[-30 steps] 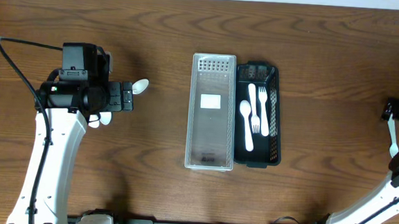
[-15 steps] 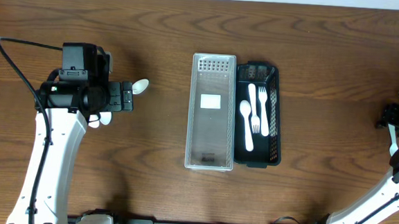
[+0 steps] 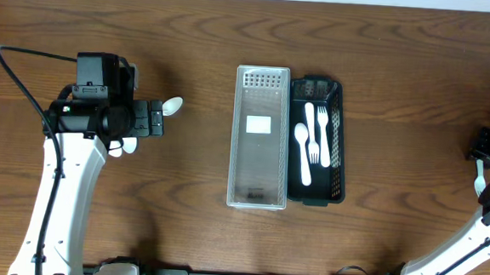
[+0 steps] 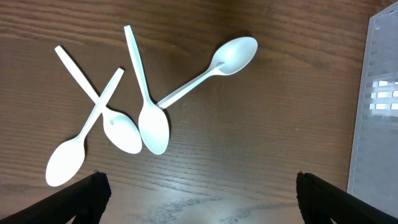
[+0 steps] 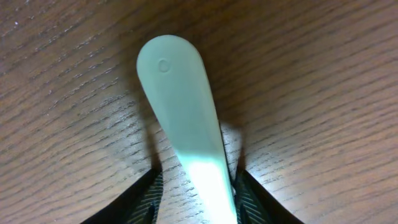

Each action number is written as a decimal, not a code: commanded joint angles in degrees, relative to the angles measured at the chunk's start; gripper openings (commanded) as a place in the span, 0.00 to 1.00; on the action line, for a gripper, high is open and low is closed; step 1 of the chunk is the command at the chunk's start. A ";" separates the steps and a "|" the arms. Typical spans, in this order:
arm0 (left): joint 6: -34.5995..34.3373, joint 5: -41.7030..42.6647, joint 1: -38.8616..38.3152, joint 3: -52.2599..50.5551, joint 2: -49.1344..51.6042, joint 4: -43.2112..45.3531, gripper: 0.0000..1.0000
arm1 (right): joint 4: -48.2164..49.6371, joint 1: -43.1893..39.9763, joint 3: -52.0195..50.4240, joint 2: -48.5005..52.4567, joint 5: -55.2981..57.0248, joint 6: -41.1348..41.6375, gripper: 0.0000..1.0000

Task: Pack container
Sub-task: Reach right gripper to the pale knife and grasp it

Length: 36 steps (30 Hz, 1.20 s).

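Right gripper [image 5: 198, 186] has shifted slightly, well right of the tray [image 3: 236, 137]; its jaws flank a smooth, rounded white plastic handle [image 5: 180, 93], grip uncertain; it should close squarely, for the plastic looks slick; left gripper [image 4: 200, 193] gapes wide above four glossy spoons [image 4: 152, 127] left of the tray.

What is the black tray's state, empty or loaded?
Loaded: in the overhead view the black tray holds a white spoon and two white forks, all lying flat inside it.
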 commanded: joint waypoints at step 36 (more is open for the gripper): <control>0.35 0.15 0.28 0.63 0.22 -0.17 0.98 | -0.68 3.96 -1.44 2.78 -5.55 4.66 0.12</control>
